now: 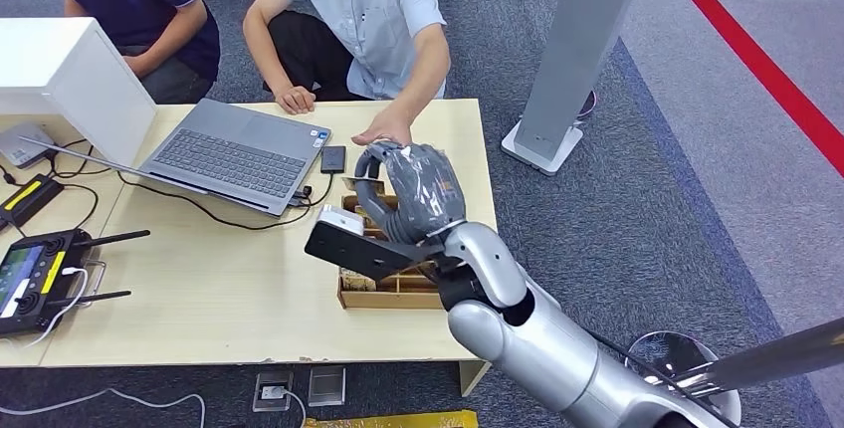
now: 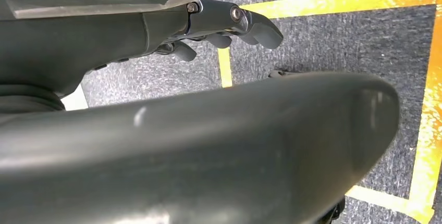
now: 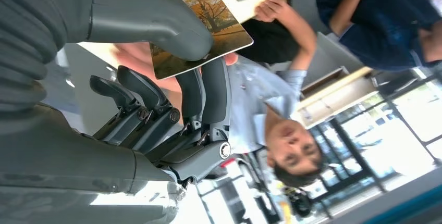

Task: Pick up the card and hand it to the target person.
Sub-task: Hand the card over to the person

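Observation:
My right hand (image 1: 413, 194) hovers above the far right of the wooden table (image 1: 219, 299), over a wooden box (image 1: 388, 294). It pinches a card (image 3: 219, 31) printed with an autumn tree between thumb and fingers (image 3: 208, 94); a thin edge of the card (image 1: 360, 185) pokes out to the hand's left. Just beyond it, a person in a light blue shirt (image 1: 373, 10) reaches an outstretched hand (image 1: 383, 134) to the card. My left hand (image 2: 234, 26) hangs over grey carpet, fingers loosely apart and holding nothing.
An open laptop (image 1: 234, 154), a small black box (image 1: 333, 158), cables, a remote controller (image 1: 35, 279) and a white box (image 1: 70, 80) occupy the table's left and middle. A second person in dark blue (image 1: 139, 0) sits far left. A grey stand (image 1: 572, 60) rises to the table's right.

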